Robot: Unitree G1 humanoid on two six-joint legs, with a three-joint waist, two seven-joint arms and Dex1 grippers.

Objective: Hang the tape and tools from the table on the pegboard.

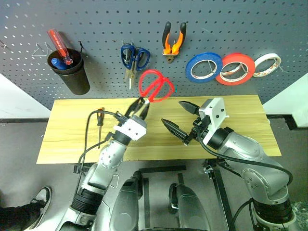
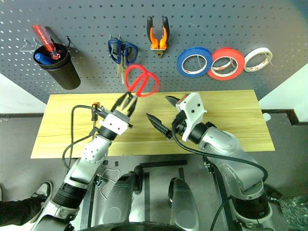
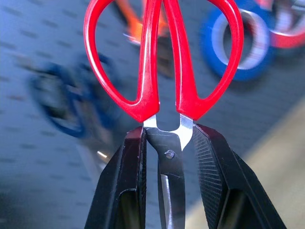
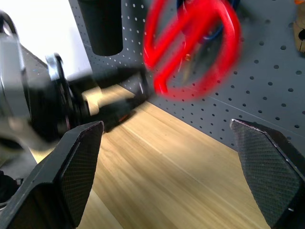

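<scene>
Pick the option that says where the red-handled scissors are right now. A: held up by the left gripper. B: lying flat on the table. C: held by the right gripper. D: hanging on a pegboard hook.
A: the left gripper is shut on the blades of the red-handled scissors, lifting them handles-up in front of the pegboard, while the right gripper is open and holds nothing.

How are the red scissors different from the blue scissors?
The red scissors are gripped at the blades by the left gripper's fingers, handles up; the blue scissors hang on the pegboard, blades down. The red handles look bigger than the blue ones. Both pairs are closed.
</scene>
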